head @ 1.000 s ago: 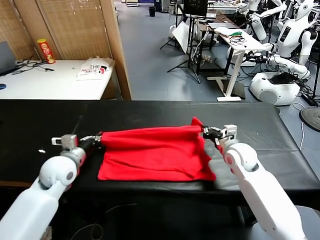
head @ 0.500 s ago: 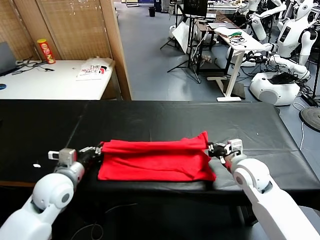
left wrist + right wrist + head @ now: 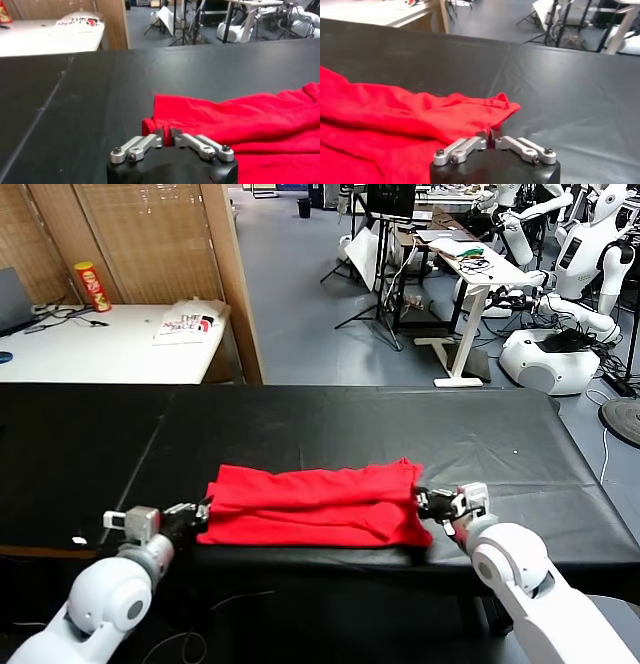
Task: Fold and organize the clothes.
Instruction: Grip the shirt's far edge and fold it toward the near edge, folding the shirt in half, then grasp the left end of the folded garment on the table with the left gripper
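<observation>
On the black table (image 3: pixel 300 424) the red T-shirt (image 3: pixel 315 504) lies folded near my edge, my left gripper (image 3: pixel 195 513) and right gripper (image 3: pixel 425 502) are at its ends; whether they are open or shut cannot be told.

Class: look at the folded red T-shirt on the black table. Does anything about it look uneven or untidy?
Yes. The red T-shirt is folded unevenly: its folded-over layer is rumpled, and a corner pokes out at its right end near the right gripper.

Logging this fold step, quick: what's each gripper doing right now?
Left gripper: at the left end of the red T-shirt; open or shut cannot be told.
Right gripper: at the shirt's right end; cannot be told either.
</observation>
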You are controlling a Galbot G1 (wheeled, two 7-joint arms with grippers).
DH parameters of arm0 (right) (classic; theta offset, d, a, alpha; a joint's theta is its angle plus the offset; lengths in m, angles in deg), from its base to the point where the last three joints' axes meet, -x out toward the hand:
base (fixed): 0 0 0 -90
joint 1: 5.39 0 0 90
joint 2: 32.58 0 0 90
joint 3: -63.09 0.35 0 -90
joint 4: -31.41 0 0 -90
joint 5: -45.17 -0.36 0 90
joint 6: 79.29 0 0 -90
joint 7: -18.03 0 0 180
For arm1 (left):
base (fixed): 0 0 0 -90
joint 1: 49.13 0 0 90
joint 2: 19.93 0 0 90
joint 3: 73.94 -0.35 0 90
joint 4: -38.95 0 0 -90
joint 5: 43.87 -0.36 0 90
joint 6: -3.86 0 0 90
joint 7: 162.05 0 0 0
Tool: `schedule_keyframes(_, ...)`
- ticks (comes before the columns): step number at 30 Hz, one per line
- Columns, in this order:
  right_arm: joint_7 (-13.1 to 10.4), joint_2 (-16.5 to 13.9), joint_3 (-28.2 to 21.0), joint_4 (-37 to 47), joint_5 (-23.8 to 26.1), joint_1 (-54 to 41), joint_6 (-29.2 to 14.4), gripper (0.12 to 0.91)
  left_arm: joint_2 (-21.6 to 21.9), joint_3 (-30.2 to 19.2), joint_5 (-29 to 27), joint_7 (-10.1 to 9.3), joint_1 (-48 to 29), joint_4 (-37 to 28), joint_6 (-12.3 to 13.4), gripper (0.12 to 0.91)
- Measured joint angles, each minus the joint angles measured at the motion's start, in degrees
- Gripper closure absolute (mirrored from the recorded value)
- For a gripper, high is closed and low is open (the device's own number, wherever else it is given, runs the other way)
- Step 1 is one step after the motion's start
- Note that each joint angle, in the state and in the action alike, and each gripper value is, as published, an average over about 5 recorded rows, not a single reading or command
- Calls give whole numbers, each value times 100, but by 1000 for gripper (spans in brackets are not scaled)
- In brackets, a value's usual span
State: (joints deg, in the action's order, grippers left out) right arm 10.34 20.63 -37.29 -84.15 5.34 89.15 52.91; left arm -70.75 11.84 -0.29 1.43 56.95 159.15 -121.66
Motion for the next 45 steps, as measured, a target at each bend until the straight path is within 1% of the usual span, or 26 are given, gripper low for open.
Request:
schedule_keyframes(1,4,-5,48,-29,-23,12,0,440,-3,12,-1,0,-7,3,4,476)
schedule_keyframes(4,-32,33,174,-61,-53,-13,-14,299,-30,70,6,0,-64,-26,39,326)
schedule_keyframes(5,-68,66,197,-49,-34,-43,-49,268,-47,90,10,0,-100,-54,58,290)
schedule_keyframes(7,-162,162,197,11,52,-142,-190,238,-93,117,26,13,-207,-143,94,247)
schedule_keyframes(10,-238,370,112,206,259,-367,-466,229,-174,115,54,58,-429,-341,152,234)
schedule_keyframes(14,-212,683,-96,662,516,-725,-655,227,-333,41,93,116,-769,-662,253,232)
schedule_keyframes(18,-196,940,-273,1187,607,-1019,-697,227,-516,-72,157,145,-1012,-965,328,232)
schedule_keyframes(22,-195,1149,-367,1586,637,-1156,-713,227,-674,-175,146,170,-1162,-1218,336,232)
schedule_keyframes(28,-193,1290,-392,1819,668,-1197,-736,239,-853,-250,51,299,-1271,-1522,345,239)
schedule_keyframes(29,-193,1301,-393,1841,678,-1194,-737,254,-871,-251,65,325,-1284,-1562,354,257)
schedule_keyframes(31,-193,1326,-394,1878,700,-1184,-741,302,-904,-250,107,389,-1303,-1634,378,327)
schedule_keyframes(32,-193,1342,-393,1892,714,-1177,-745,332,-919,-249,121,422,-1308,-1662,390,374)
schedule_keyframes(33,-195,1360,-393,1904,727,-1169,-750,372,-932,-250,122,449,-1313,-1686,402,439)
schedule_keyframes(35,-214,1404,-391,1920,768,-1152,-778,433,-962,-262,71,484,-1324,-1731,432,540)
schedule_keyframes(36,-232,1425,-391,1925,792,-1142,-798,479,-979,-273,13,489,-1331,-1756,461,607)
schedule_keyframes(38,-295,1470,-386,1931,867,-1119,-858,557,-1015,-307,-173,486,-1348,-1811,566,707)
schedule_keyframes(39,-336,1494,-384,1932,917,-1104,-896,616,-1033,-324,-289,482,-1357,-1839,634,774)
schedule_keyframes(40,-378,1518,-382,1932,973,-1090,-935,665,-1051,-341,-423,480,-1366,-1869,711,824)
schedule_keyframes(42,-488,1575,-372,1938,1102,-1057,-1023,779,-1090,-370,-729,478,-1387,-1930,856,888)
schedule_keyframes(43,-537,1604,-365,1944,1152,-1040,-1058,827,-1112,-380,-896,475,-1400,-1962,925,905)
schedule_keyframes(45,-615,1663,-345,1959,1214,-1010,-1111,884,-1156,-391,-1221,475,-1431,-2029,1045,904)
